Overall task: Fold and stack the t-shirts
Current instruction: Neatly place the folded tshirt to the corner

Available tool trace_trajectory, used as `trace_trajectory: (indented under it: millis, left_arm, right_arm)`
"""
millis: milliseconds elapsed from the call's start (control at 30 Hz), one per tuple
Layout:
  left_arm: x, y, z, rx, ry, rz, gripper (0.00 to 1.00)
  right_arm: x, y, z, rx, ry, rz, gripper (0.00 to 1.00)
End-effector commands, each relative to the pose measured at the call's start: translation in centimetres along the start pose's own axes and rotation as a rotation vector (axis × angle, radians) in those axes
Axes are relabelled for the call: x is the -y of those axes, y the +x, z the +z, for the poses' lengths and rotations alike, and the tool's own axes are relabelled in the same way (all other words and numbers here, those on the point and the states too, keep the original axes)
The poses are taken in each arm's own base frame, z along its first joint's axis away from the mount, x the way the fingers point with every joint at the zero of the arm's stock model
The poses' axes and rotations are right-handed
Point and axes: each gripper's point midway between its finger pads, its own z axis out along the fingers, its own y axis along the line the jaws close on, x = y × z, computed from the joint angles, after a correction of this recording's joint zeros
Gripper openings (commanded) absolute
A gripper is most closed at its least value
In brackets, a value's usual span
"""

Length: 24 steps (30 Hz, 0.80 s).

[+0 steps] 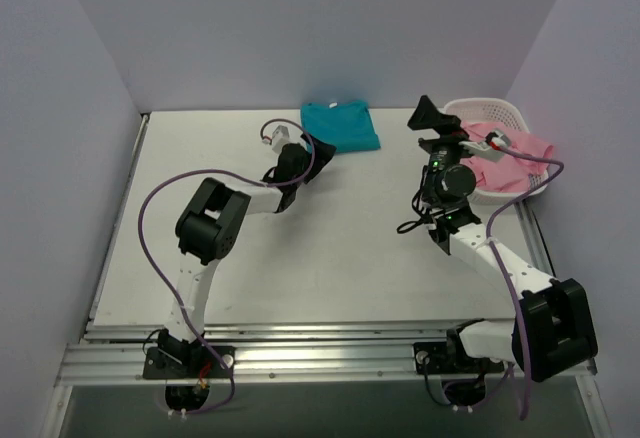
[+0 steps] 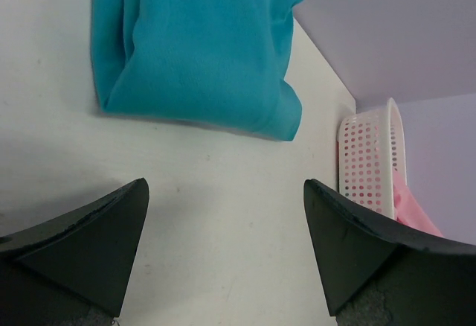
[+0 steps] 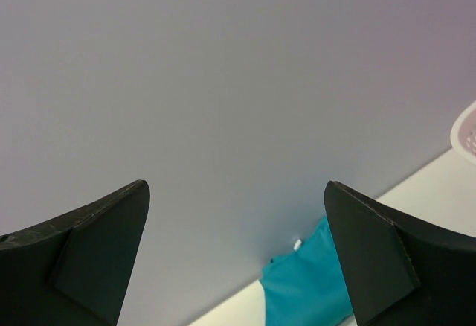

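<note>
Basket [image 1: 480, 105] with pink t-shirt [image 1: 520, 146] inside, teal t-shirt [image 1: 342, 123] on table [image 1: 330, 248], left gripper [image 1: 320, 146] and right gripper [image 1: 435, 120] with jaws wide.

Pale lavender walls [image 1: 300, 28], white table [image 1: 330, 258]

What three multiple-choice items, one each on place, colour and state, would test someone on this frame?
1. Where is the pink t-shirt?
A. In the white basket
B. On a shelf
C. On a chair

2. What colour is the folded t-shirt outside the basket?
A. Yellow
B. Teal
C. Black

3. How are the left end effector and the right end effector?
A. Both shut on cloth
B. One open, one shut
C. Both open and empty

Answers:
1 A, pink cloth spills over the basket rim.
2 B, the left wrist view shows teal folds.
3 C, each wrist view shows a wide gap with nothing in it.
</note>
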Motion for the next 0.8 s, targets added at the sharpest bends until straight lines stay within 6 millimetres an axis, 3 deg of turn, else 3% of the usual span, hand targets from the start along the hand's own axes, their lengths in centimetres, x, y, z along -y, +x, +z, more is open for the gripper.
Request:
trace_trajectory:
  millis: [0,33,67,133,167,200,300,333,367,433,467,767]
  left_arm:
    - [1.4,-1.2,1.1,0.129,-0.066,-0.081,0.94]
    - [1.7,-0.2,1.2,0.127,-0.074,-0.082,0.94]
    - [1.0,-0.1,1.4,0.152,-0.113,-0.08,0.94]
    - [1.5,0.1,1.5,0.201,-0.136,-0.101,0.94]
    - [0.8,0.6,1.6,0.209,-0.172,-0.093,0.94]
    - [1.6,0.3,1.8,0.233,-0.171,-0.105,0.94]
    - [1.0,0.8,2.2,0.282,-0.22,-0.099,0.94]
    - [1.6,0.6,2.6,0.295,-0.214,-0.108,0.94]
    - [0.5,1.0,3.0,0.29,-0.245,-0.101,0.94]
    - [0.6,0.9,3.3,0.307,-0.253,-0.118,0.94]
    - [-0.3,1.1,3.5,0.305,-0.279,-0.115,0.94]
    - [-3.3,-1.2,4.8,0.355,-0.359,-0.152,0.94]
  right_arm:
    - [-1.3,-5.3,-1.6,0.106,0.008,0.047,1.0]
    - [-1.6,-6.5,-2.2,0.121,0.003,0.055,1.0]
    - [-1.3,-6.7,-2.4,0.117,0.014,0.043,1.0]
    - [-1.2,-7.7,-3.1,0.127,0.021,0.031,1.0]
    - [-1.1,-8.0,-3.2,0.129,0.027,0.028,1.0]
    - [-1.2,-8.9,-3.5,0.145,0.032,0.035,1.0]
    - [-0.9,-9.9,-3.9,0.161,0.056,0.031,1.0]
    - [-0.9,-10.0,-3.9,0.161,0.059,0.029,1.0]
    - [-1.2,-10.3,-3.8,0.163,0.054,0.031,1.0]
    - [-1.6,-10.3,-3.8,0.154,0.043,0.03,1.0]
    - [-1.7,-10.4,-3.8,0.152,0.043,0.031,1.0]
    - [-2.0,-10.6,-3.9,0.152,0.035,0.033,1.0]
